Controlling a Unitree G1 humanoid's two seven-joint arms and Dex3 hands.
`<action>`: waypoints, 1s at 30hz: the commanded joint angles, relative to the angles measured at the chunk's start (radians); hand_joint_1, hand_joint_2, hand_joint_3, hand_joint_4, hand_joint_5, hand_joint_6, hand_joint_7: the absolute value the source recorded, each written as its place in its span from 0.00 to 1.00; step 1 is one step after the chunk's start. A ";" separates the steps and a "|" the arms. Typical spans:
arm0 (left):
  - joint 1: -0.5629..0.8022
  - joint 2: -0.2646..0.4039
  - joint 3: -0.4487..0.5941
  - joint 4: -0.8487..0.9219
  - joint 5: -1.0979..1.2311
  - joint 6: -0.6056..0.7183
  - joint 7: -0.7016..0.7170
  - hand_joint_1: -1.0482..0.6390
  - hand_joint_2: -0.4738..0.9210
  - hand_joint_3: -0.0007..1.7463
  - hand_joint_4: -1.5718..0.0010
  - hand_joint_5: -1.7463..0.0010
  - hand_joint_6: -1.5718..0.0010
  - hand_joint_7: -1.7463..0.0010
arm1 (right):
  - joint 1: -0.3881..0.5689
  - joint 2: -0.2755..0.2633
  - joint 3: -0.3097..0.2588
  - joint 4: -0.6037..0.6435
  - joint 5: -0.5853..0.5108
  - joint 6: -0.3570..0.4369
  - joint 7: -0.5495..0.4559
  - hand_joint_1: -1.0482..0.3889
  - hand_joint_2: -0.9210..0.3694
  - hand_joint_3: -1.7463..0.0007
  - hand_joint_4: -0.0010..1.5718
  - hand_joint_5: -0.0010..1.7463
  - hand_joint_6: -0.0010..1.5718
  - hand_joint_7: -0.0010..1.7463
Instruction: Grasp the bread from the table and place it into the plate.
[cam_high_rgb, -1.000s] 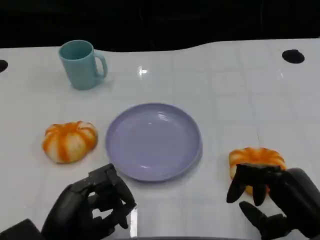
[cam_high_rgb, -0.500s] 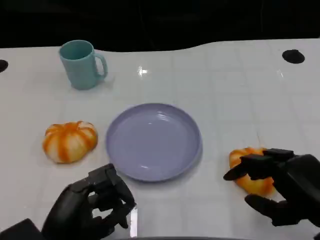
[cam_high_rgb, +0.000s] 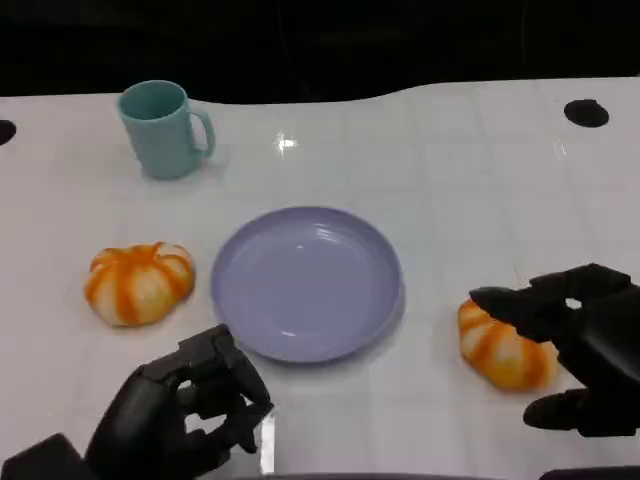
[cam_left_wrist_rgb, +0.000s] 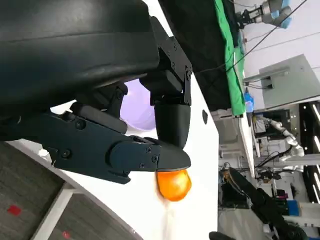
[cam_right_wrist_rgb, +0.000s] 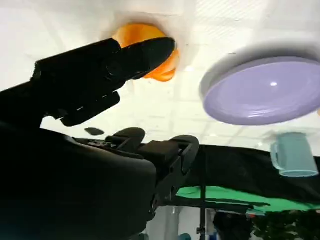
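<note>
Lower right of frame: the right hand (cam_high_rgb: 585, 345) has swung beside the bread (cam_high_rgb: 503, 344), fingers spread, nothing grasped yet. Bread sits on the tabletop (cam_high_rgb: 450, 180), right of the plate (cam_high_rgb: 307, 282); left hand (cam_high_rgb: 185, 415) curled empty.

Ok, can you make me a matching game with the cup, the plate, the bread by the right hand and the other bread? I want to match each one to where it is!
Things:
1. mug
2. plate
3. bread near the right hand
4. other bread

Places or colours:
A. middle of the table, purple
B. far left corner area, teal
C. left of the plate
D. right of the plate, next to the black fingers

Pairs: 1-B, 2-A, 3-D, 4-C
</note>
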 joint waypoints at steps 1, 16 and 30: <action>-0.003 0.012 0.010 0.019 0.001 -0.023 0.002 0.31 1.00 0.18 0.57 0.00 0.63 0.11 | -0.013 -0.018 0.020 0.000 -0.072 0.022 0.028 0.22 0.06 1.00 0.07 0.16 0.17 0.00; 0.002 0.013 0.008 0.017 0.002 -0.023 0.002 0.29 1.00 0.18 0.58 0.00 0.63 0.11 | -0.154 0.007 0.131 0.287 -0.143 0.033 -0.060 0.28 0.07 1.00 0.10 0.19 0.16 0.00; 0.003 0.013 0.010 0.015 0.003 -0.026 0.005 0.29 1.00 0.17 0.57 0.00 0.62 0.12 | -0.327 0.022 0.267 0.612 -0.165 0.034 -0.184 0.26 0.02 0.99 0.10 0.17 0.16 0.00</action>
